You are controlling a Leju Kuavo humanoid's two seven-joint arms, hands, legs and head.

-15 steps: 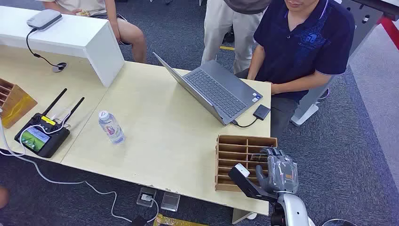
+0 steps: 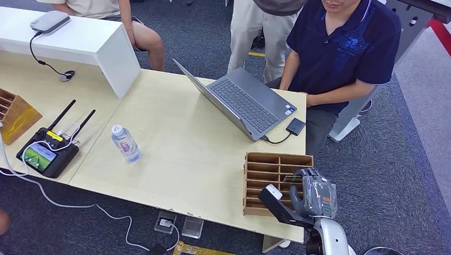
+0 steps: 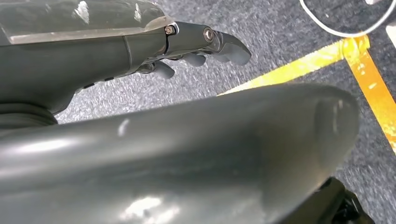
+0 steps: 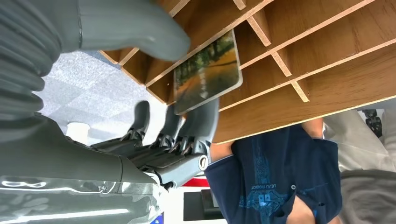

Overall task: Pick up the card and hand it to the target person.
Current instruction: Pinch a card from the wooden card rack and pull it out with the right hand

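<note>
Landmark: open laptop (image 2: 242, 103) on the pale wooden table (image 2: 181, 154).

Far left of the laptop, at the table's left edge: a wooden rack (image 2: 16, 114). Just right of it, a black handheld controller (image 2: 48, 151) with two antennas and a lit screen. Behind these, a white box-shaped stand (image 2: 74, 40) with a small grey device (image 2: 49, 21) on top, its cable running down to the table.

Between controller and laptop: a clear water bottle (image 2: 125, 143), upright, well apart from both.

Right of the laptop, just beside it: a small black drive (image 2: 295, 126), cabled to the laptop. Behind the laptop sits a person in a dark blue polo shirt (image 2: 345, 48); another person stands to that one's left.

In front of the laptop, at the table's near edge: a wooden slotted organizer (image 2: 266, 180). The right hand (image 2: 314, 194) is at its right side. In the right wrist view, the card (image 4: 208, 70), printed with a landscape picture, sits partly out of a slot of the organizer; the thumb (image 4: 135, 28) is still apart from one face and the fingers (image 4: 203, 121) touch the other, so the card is not yet pinched, nor clear of the slot.

Left hand (image 3: 196, 44): hangs over grey carpet with a yellow floor stripe (image 3: 336, 60); fingers loosely curled, nothing in them.
</note>
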